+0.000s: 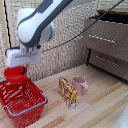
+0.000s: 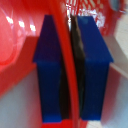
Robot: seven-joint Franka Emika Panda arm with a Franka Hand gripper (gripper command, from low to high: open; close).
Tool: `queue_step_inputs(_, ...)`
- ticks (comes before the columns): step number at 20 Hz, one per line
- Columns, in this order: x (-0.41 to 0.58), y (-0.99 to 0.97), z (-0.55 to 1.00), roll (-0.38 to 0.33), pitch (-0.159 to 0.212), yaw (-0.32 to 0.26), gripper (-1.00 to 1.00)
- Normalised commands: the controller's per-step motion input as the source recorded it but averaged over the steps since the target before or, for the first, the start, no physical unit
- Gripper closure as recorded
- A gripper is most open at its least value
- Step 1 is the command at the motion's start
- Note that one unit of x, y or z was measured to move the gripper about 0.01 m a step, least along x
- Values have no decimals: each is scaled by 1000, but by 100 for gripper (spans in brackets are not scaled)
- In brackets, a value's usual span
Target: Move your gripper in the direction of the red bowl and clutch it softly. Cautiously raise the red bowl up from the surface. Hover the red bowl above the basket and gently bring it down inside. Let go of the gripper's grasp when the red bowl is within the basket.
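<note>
My gripper [image 1: 21,65] is shut on the rim of the small red bowl [image 1: 14,75] and holds it in the air just above the back edge of the red lattice basket [image 1: 30,108] at the exterior view's left. In the wrist view the two blue fingers [image 2: 47,70] clamp the bowl's thin red rim [image 2: 69,75] between them, and the bowl's inside [image 2: 15,45] fills one side. A bit of the basket's mesh [image 2: 90,7] shows beyond the fingers.
A pink mug [image 1: 79,84] lies on the wooden table [image 1: 100,100] beside a colourful snack bag [image 1: 67,92]. A dark brown drawer unit [image 1: 107,42] stands at the exterior view's right. A wicker screen [image 1: 70,35] stands behind.
</note>
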Motion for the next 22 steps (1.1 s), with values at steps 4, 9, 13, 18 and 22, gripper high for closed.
queue_step_inputs(4, 0, 0, -211, -22, -8, 15, -100)
queue_step_inputs(9, 15, 187, 27, 22, 0, 12, -100)
queue_step_inputs(13, 128, 284, 421, 129, -3, -58, -100)
queue_step_inputs(18, 75, 40, 906, 30, -2, -79, -100)
queue_step_inputs(22, 76, -69, 976, -24, 0, -6, -100)
